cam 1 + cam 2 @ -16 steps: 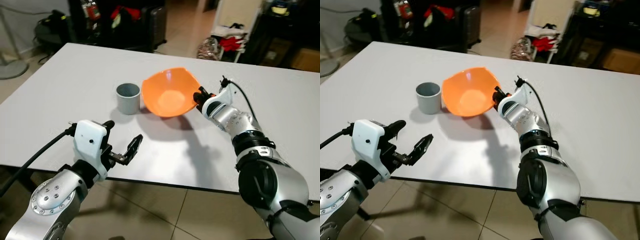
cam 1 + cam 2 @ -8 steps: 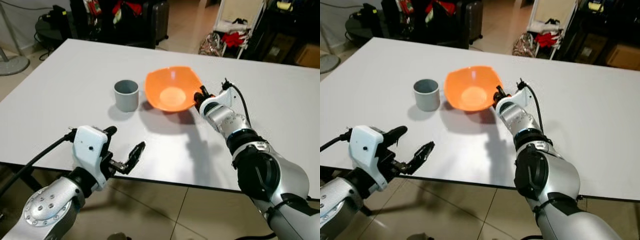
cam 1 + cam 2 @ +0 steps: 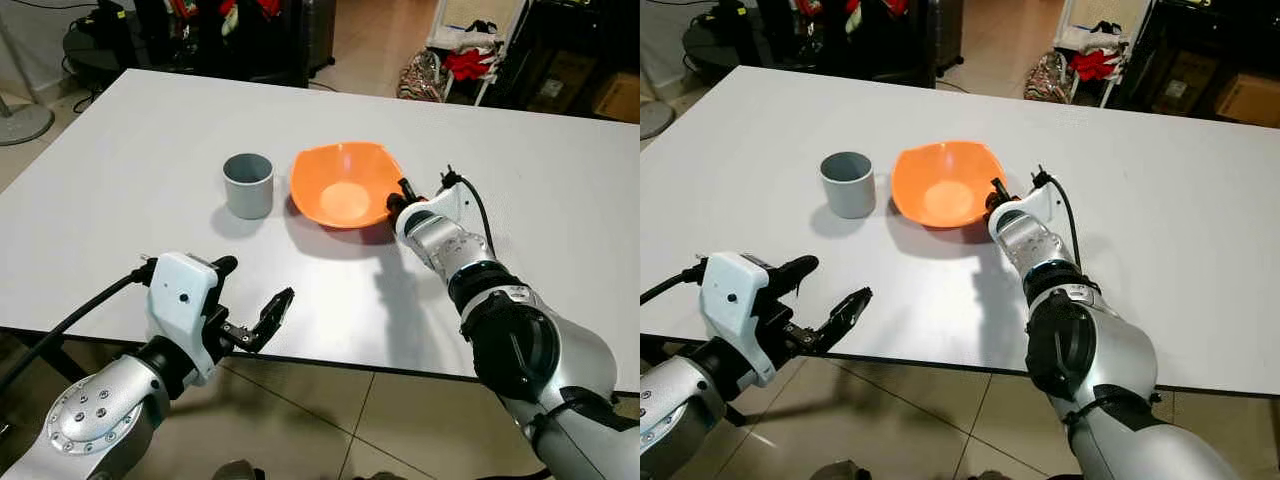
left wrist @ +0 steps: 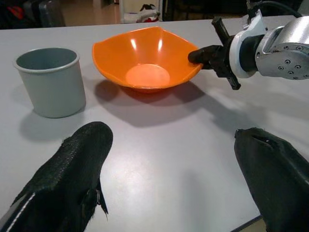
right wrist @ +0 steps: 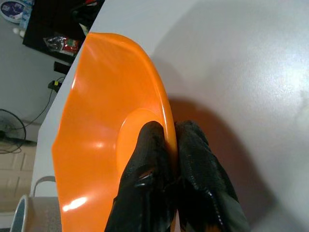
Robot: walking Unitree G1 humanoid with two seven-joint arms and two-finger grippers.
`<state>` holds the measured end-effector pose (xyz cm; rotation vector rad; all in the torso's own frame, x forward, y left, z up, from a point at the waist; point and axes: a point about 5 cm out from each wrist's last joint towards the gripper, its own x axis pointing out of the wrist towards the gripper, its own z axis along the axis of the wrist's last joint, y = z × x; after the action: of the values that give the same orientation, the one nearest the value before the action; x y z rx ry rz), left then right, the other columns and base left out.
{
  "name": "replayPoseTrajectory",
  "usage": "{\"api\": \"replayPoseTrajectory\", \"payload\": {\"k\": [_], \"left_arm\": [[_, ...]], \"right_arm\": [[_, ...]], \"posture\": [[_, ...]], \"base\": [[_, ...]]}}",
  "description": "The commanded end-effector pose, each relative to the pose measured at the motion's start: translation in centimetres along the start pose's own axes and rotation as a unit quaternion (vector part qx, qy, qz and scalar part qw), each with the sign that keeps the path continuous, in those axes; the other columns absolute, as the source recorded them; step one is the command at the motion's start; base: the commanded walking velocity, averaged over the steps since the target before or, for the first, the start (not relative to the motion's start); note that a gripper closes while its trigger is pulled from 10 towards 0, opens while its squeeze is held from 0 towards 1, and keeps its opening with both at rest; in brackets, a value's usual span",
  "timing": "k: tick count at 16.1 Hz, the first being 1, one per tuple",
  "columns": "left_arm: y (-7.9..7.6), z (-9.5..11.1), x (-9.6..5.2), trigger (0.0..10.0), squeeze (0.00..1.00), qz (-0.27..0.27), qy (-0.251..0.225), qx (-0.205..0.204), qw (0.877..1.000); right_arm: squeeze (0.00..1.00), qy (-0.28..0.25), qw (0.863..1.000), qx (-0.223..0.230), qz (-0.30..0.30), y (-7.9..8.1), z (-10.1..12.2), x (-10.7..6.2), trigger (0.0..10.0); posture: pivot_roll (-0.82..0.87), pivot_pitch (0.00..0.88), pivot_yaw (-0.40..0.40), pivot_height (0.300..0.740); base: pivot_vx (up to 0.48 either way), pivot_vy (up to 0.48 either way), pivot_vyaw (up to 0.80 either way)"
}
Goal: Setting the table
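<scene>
An orange bowl (image 3: 342,185) rests almost level on the white table (image 3: 150,140), just right of a grey cup (image 3: 248,185). My right gripper (image 3: 398,203) is shut on the bowl's right rim; in the right wrist view both black fingers (image 5: 145,164) pinch the rim of the orange bowl (image 5: 106,125). My left gripper (image 3: 250,300) hangs open at the table's near edge, holding nothing. In the left wrist view its two fingertips (image 4: 77,164) spread wide, facing the grey cup (image 4: 50,79) and the orange bowl (image 4: 145,58).
Dark bags and a suitcase (image 3: 220,30) stand on the floor beyond the table's far edge. A white rack with red cloth (image 3: 465,55) is at the back right. Tiled floor (image 3: 330,420) shows below the near edge.
The bowl has come down from a steep tilt to nearly flat on the table, still in my right gripper. The camera has shifted. My left gripper has stayed open at the near edge.
</scene>
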<state>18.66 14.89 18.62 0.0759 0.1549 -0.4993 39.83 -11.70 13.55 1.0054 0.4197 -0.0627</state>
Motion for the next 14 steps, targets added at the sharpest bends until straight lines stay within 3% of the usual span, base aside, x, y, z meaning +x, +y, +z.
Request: {"api": "replayPoseTrajectory", "payload": {"k": [1, 2, 9, 14], "left_arm": [[-0.1, 0.3, -0.2, 10.0, 0.0, 0.001, -0.002, 0.006, 1.0], [-0.1, 0.3, -0.2, 10.0, 0.0, 0.002, -0.002, 0.006, 1.0], [0.2, 0.5, 0.5, 10.0, 0.0, 0.016, -0.021, 0.002, 1.0], [0.3, 0.3, 1.4, 10.0, 0.0, 0.017, -0.043, -0.026, 0.999]], "right_arm": [[0.92, 0.001, 1.0, 0.01, 0.004, 0.4, 0.0, 0.0, 10.0], [1.0, 0.002, 1.0, 0.017, 0.006, 0.5, -0.1, 0.0, 10.0], [1.0, 0.006, 0.999, 0.029, 0.029, 0.2, 0.7, -0.1, 10.0], [1.0, 0.024, 0.994, 0.048, 0.098, -1.6, 1.8, -0.8, 10.0]], "posture": [[0.19, 0.107, -0.06, 0.74], [0.19, 0.105, -0.06, 0.74], [0.16, 0.045, -0.067, 0.74], [0.1, 0.0, -0.038, 0.74]], "base": [[0.0, 0.0, 0.0], [0.0, 0.0, 0.0], [0.0, 0.0, 0.0], [0.0, 0.0, 0.0]]}}
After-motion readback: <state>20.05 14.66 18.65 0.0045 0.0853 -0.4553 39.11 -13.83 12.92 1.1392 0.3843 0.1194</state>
